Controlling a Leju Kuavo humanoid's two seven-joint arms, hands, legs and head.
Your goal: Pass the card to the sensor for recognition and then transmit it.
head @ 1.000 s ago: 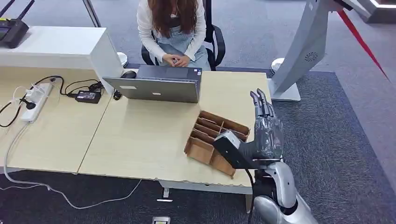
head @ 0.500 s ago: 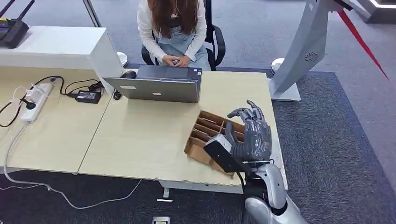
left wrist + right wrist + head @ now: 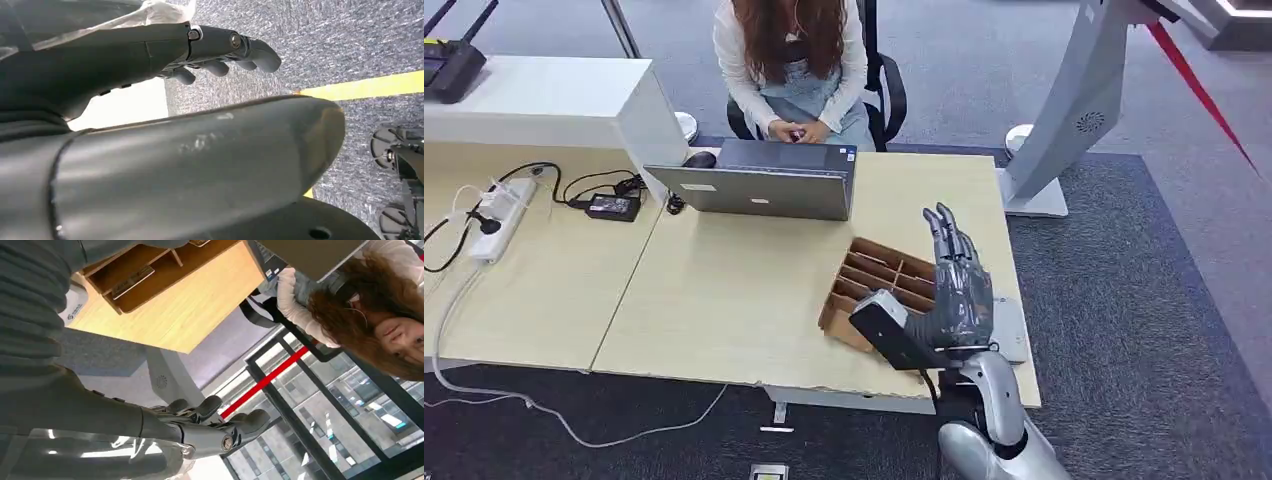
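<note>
My right hand (image 3: 954, 290) is raised above the near right part of the table, fingers straight and apart, holding nothing. Under and just left of it stands a brown cardboard box (image 3: 879, 275) split into several compartments. In the right wrist view a flat card (image 3: 131, 282) lies in one compartment of the box (image 3: 150, 270). A flat grey sensor pad (image 3: 1012, 330) lies on the table by the right edge, partly behind my hand, and appears as the grey sensor pad (image 3: 75, 302) beside the box. My left hand (image 3: 225, 47) hangs over the carpet, its fingers loosely extended and empty.
A person (image 3: 794, 60) sits at the far side behind an open laptop (image 3: 759, 185). A power strip (image 3: 499, 215), a black adapter (image 3: 614, 207) and cables lie at the left. A grey stand (image 3: 1064, 110) rises from the floor just beyond the table's far right corner.
My right hand has shifted left and nearer over the box. Its fingers curled half a second ago and are straight again now.
</note>
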